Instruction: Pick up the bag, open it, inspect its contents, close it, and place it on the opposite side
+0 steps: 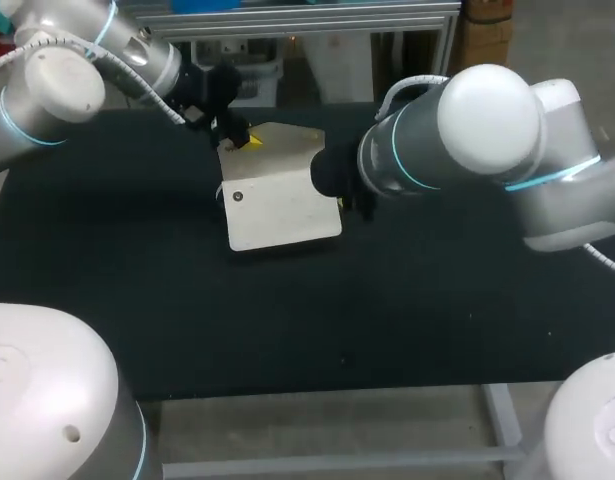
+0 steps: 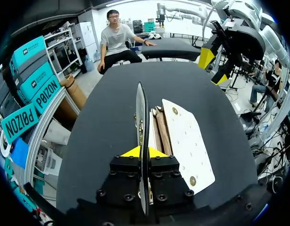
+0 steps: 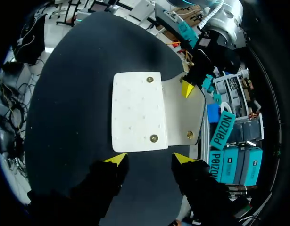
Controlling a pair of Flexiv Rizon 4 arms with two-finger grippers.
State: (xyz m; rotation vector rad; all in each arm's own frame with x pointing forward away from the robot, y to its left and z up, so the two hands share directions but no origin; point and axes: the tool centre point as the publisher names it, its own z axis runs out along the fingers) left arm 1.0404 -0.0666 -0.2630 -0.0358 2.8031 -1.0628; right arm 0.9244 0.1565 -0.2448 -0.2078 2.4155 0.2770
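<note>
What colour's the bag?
The bag is cream white with small gold-toned studs; clearest in the right wrist view.

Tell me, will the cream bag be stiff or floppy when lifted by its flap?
Probably stiff: the flap runs flat and straight between the left gripper's fingers, without sagging. The bag looks thin, so likely light. Its body may swing at the fold.

bag [image 2: 182,141] interior mostly hidden, contents unseen
</note>
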